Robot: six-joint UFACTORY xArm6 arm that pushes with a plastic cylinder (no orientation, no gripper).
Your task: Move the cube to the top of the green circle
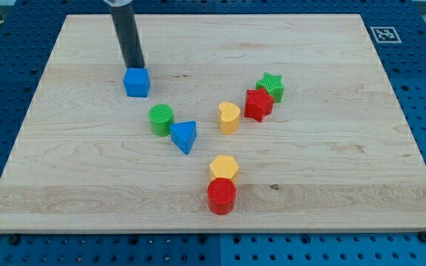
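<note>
The blue cube (137, 82) sits on the wooden board toward the view's upper left. The green circle (161, 119), a short green cylinder, stands below and to the right of the cube, apart from it. My tip (134, 68) is low, just behind the cube, touching or nearly touching it; the dark rod rises from there to the view's top.
A blue triangle (185, 136) touches the green circle's lower right. A yellow heart (229, 117), red star (258, 104) and green star (271, 86) cluster at centre right. A yellow hexagon (224, 167) and red cylinder (221, 196) sit lower centre. A marker tag (384, 34) is at the board's top right.
</note>
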